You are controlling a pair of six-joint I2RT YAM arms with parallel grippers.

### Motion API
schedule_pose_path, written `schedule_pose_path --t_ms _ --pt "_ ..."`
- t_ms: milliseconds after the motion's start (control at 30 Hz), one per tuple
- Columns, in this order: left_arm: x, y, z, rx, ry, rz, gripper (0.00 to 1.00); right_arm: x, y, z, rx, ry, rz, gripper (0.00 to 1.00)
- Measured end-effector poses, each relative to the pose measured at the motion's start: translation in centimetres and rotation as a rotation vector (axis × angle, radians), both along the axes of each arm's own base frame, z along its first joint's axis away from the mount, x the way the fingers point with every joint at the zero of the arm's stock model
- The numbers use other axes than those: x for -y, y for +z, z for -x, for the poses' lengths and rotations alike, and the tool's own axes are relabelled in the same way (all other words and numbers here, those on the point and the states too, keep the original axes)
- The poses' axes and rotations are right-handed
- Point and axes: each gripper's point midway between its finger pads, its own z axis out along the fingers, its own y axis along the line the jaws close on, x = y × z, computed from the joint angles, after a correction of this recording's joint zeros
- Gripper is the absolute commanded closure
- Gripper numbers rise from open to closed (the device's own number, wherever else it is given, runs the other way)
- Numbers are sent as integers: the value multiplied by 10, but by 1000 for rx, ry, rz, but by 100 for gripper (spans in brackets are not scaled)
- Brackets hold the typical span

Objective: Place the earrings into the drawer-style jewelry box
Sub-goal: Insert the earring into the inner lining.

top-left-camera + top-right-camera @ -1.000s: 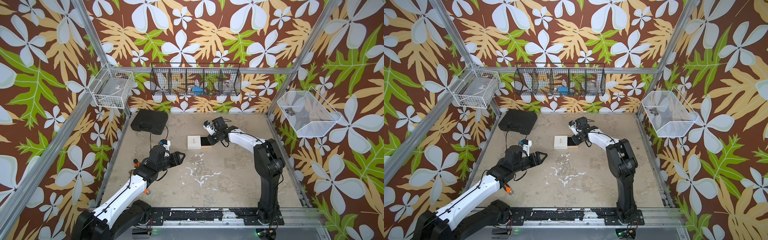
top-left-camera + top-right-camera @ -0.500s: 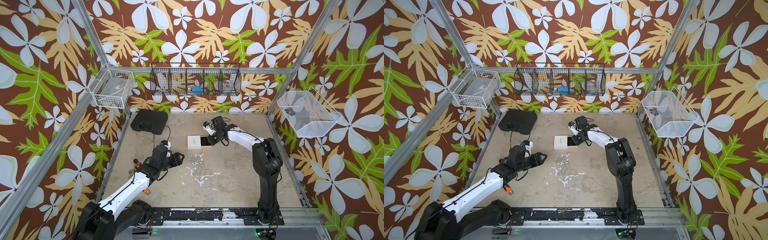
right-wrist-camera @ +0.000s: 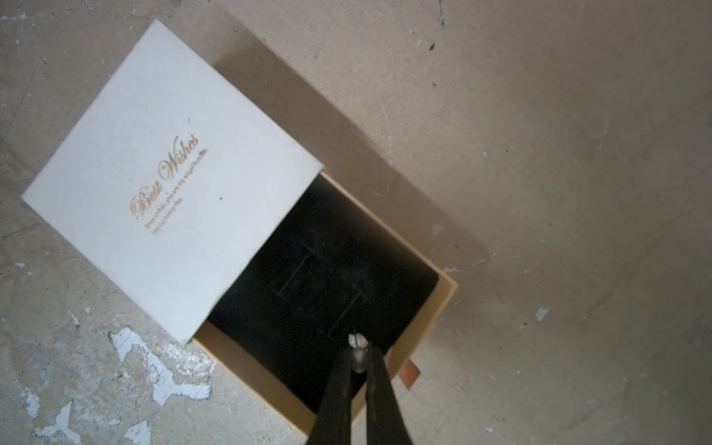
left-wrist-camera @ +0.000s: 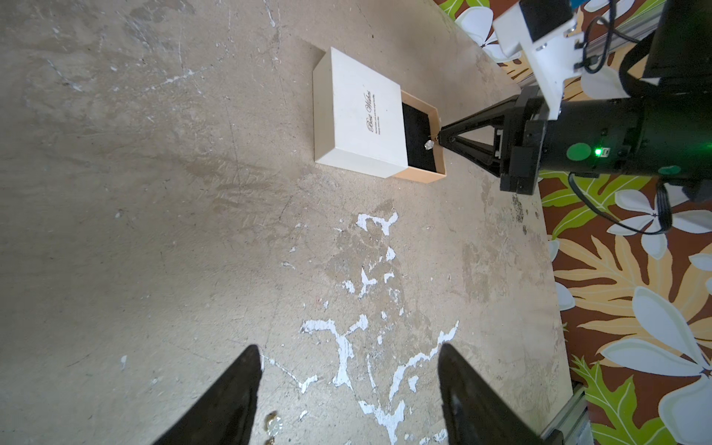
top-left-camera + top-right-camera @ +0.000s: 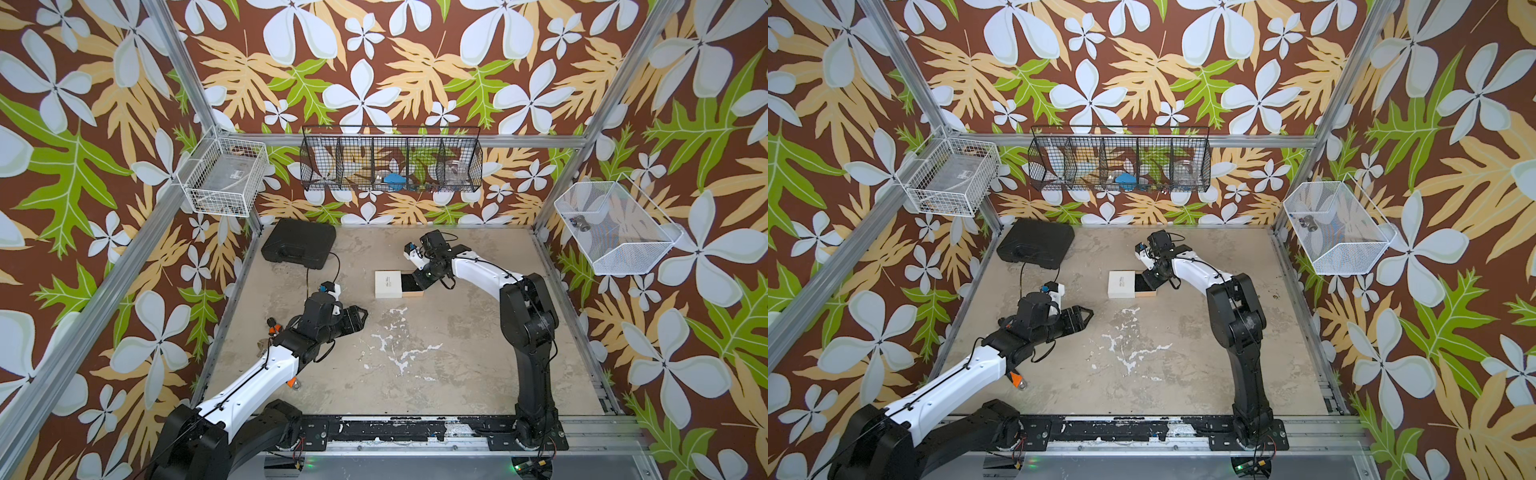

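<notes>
Black case (image 5: 299, 248) lies shut at the far left corner of the table (image 5: 415, 353), well apart from everything else. In front of it the left arm (image 5: 253, 374) rises from its base at the near left corner. Its white forearm slopes up toward the middle, its wrist is held low, and its hand points across the table to the right. The left gripper (image 5: 362, 318) (image 4: 348, 358) stands wide open with nothing between its fingers (image 4: 239, 385). A second earring (image 4: 274, 424), small and pale, lies on the table just beside one of those fingers.

Further right, near the middle of the table in both top views, sits the jewelry box (image 5: 388, 284) (image 5: 1121, 284), a flat white square with gold script on its lid (image 3: 162, 173). Its tray (image 3: 250, 370) is slid out on the right side, tan at the rim and lined in black.

Over that open tray, close to its outer rim, the right gripper (image 3: 358, 352) (image 4: 443, 136) points steeply down, pinched tight on an earring (image 3: 357, 341) (image 4: 429, 144). The pale stone pokes out past the fingertips above the black lining; whether it touches the lining cannot be told.

The right arm (image 5: 528, 316) stands as a black column from its base at the near right. It bends at the elbow and sends its white forearm back and leftward to the box, with the wrist tipped down.
</notes>
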Motion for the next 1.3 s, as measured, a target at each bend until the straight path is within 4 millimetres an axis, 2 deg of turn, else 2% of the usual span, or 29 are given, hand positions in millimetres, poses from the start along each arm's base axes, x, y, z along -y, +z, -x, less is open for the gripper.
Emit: schedule_pose_path --t_ms 300,1300 --pt "0 1 0 5 3 0 27 -6 -4 -2 -8 12 6 93" --pt "-3 2 -1 11 15 -8 27 -3 -13 -1 -32 8 54 95"
